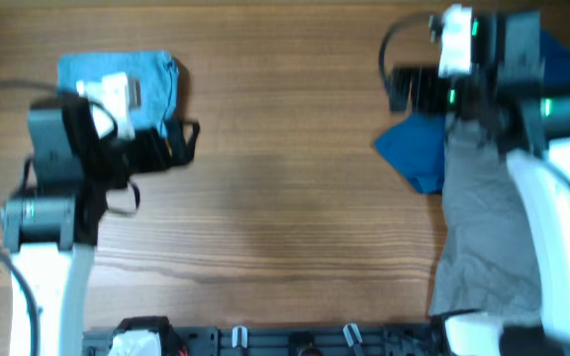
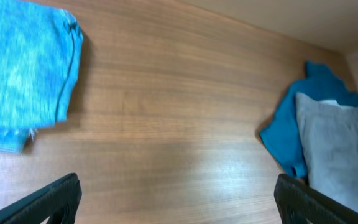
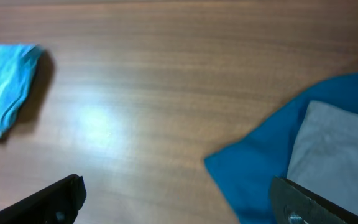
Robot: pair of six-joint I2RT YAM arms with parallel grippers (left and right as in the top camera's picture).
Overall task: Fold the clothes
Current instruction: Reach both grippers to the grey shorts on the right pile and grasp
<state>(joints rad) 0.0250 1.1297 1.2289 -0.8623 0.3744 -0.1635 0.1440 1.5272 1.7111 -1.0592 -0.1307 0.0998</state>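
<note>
Work seems to stand between garments. The light-blue denim piece lies folded at the far left of the surface, so that one looks done. The royal-blue piece and the grey shorts lie unfolded in a heap at the right, the shorts overlapping the blue.

The next move, as I judge it, calls for one garment to be taken from the heap by an edge and drawn onto the bare middle, where it can be spread flat.

The left arm reaches forward beside the denim, with its left hand turned toward the centre. Its fingers are spread wide with nothing between them. The right arm stretches over the shorts to the far corner. The right hand is likewise spread and empty, above the blue piece's edge
</note>
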